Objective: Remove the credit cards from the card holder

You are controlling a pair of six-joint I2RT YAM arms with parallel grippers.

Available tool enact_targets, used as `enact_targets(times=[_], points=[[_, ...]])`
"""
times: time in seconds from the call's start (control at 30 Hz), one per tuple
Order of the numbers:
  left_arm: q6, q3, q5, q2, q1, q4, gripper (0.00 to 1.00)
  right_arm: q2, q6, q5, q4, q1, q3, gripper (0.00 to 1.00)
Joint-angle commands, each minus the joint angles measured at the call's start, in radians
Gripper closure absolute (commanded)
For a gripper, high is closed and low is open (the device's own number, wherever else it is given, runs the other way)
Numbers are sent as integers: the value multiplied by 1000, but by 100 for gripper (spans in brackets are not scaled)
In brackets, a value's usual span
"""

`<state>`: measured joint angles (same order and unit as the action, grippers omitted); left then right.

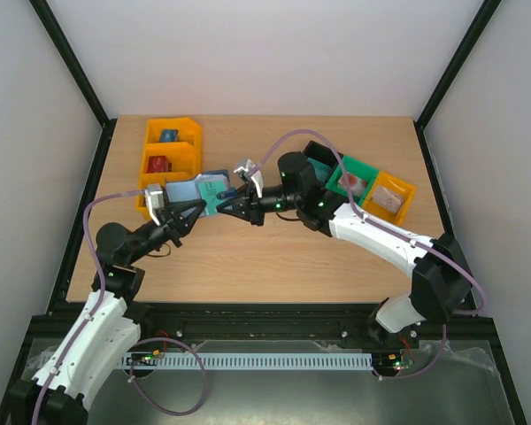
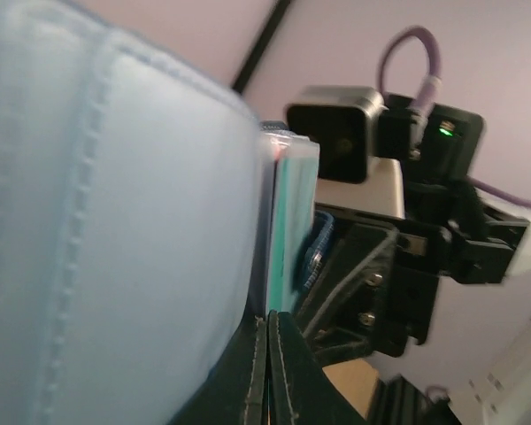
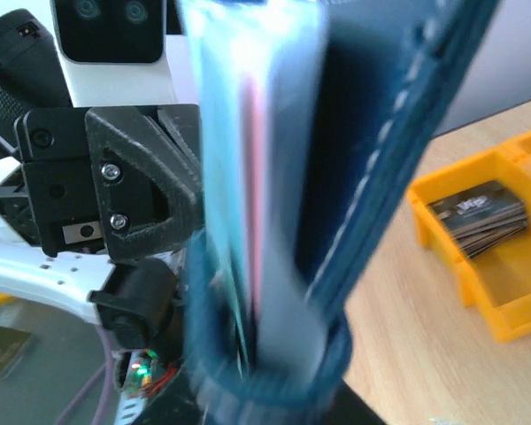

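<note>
Your top camera looks down from above and behind the arm bases [image 1: 405, 312], taking in the whole table [image 1: 265, 257]. Your left wrist camera [image 3: 106, 31] and right wrist camera [image 2: 336, 133] face each other at very close range across the card holder [image 1: 188, 189], which all three views share.
</note>
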<state>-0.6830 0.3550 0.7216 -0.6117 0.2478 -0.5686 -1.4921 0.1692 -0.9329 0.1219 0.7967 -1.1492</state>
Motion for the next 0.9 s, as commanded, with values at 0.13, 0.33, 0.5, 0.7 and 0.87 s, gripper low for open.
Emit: enact_targets(times=[0.13, 0.33, 0.5, 0.7, 0.87], points=[[78, 20, 183, 61, 72, 142, 98, 68, 55, -1, 233, 14, 129, 74], [144, 23, 76, 63, 55, 232, 98, 128, 49, -7, 237, -1, 175, 73], [178, 26, 48, 77, 34, 269, 98, 140, 18, -2, 156, -17, 185, 73], [176, 20, 66, 89, 22, 262, 98, 166, 7, -15, 118, -24, 198, 78], [221, 34, 51, 97, 20, 313, 98, 168, 3, 1, 92, -33, 194, 98]])
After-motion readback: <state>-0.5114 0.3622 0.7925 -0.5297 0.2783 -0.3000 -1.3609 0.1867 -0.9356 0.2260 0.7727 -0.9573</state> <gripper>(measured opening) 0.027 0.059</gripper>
